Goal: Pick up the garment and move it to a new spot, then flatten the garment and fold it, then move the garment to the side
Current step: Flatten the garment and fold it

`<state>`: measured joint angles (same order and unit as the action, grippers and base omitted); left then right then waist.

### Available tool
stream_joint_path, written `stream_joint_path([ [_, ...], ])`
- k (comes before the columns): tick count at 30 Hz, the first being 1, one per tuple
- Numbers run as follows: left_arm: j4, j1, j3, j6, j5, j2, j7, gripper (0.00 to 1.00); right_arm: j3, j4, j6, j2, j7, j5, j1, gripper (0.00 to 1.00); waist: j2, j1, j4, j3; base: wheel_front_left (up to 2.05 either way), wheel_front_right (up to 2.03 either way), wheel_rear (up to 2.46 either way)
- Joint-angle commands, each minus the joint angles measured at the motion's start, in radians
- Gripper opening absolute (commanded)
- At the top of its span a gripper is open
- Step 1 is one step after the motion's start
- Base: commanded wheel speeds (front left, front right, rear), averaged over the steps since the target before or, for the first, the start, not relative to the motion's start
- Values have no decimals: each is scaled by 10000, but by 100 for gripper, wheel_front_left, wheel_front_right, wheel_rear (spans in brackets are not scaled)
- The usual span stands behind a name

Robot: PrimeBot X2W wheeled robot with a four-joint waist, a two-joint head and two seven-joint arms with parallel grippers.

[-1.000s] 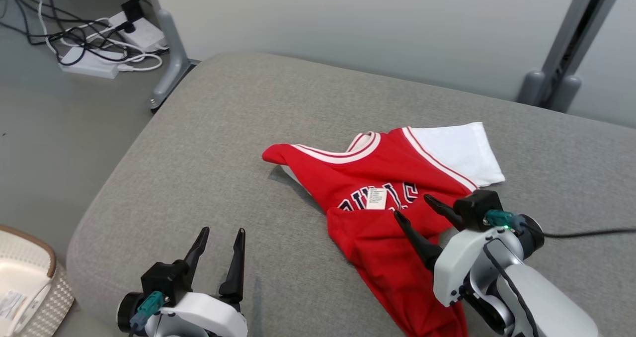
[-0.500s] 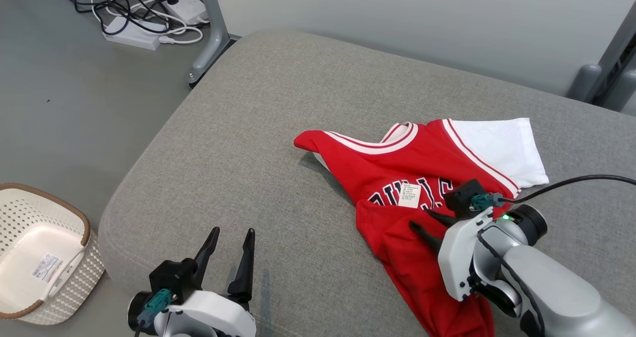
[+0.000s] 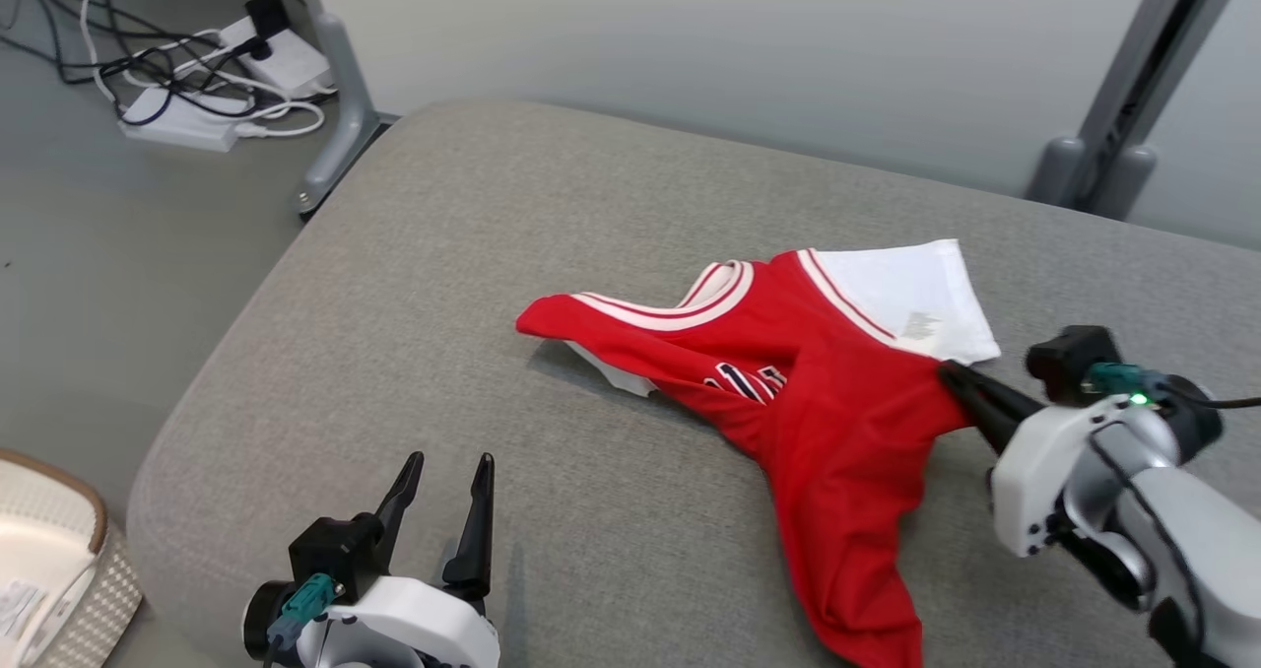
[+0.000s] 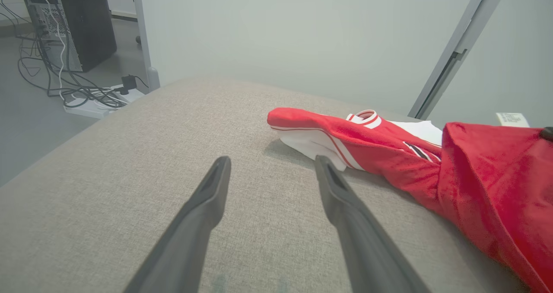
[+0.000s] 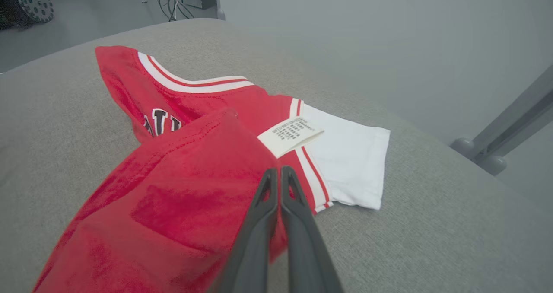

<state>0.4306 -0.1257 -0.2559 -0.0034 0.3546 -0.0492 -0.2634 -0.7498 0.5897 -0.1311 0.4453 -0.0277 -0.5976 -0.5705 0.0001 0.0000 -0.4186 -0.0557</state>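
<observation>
The garment is a red jersey with white sleeves and dark lettering, lying crumpled on the grey cushion. My right gripper is shut on the garment's red edge at its right side, lifting a fold off the cushion. In the right wrist view the two fingers meet at the gripper with the garment pinched beside a white label. Near the cushion's front left, my left gripper stands open and holds nothing. Its own view has the gripper short of the garment.
A white woven basket sits on the floor at the lower left. Power strips and cables lie on the floor at the back left beside a grey frame leg. Another frame leg stands at the back right.
My right gripper has shut on the garment and pulled its edge to the right and up, so the lower part has shifted. The head camera swung. The left gripper kept still.
</observation>
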Motion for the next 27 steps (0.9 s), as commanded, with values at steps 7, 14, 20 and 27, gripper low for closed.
stream_joint_path([
  [7,-4,25,125,-64,-169,-36,-15,100,1445,-300,8,725,21,-21,732,0,-1,0,727,92,0,0,0],
  [14,6,-135,48,-122,-160,-42,-15,100,2776,402,8,1157,56,139,1163,0,-1,0,987,-17,0,0,0],
  [20,38,-226,38,-143,-217,-37,-15,100,3801,1572,8,886,-272,932,765,100,-1,0,1198,-135,0,0,0],
  [27,-24,-199,124,-119,-307,-38,-15,100,4574,1450,8,-57,-982,1537,815,100,-1,0,1683,-4,0,0,0],
])
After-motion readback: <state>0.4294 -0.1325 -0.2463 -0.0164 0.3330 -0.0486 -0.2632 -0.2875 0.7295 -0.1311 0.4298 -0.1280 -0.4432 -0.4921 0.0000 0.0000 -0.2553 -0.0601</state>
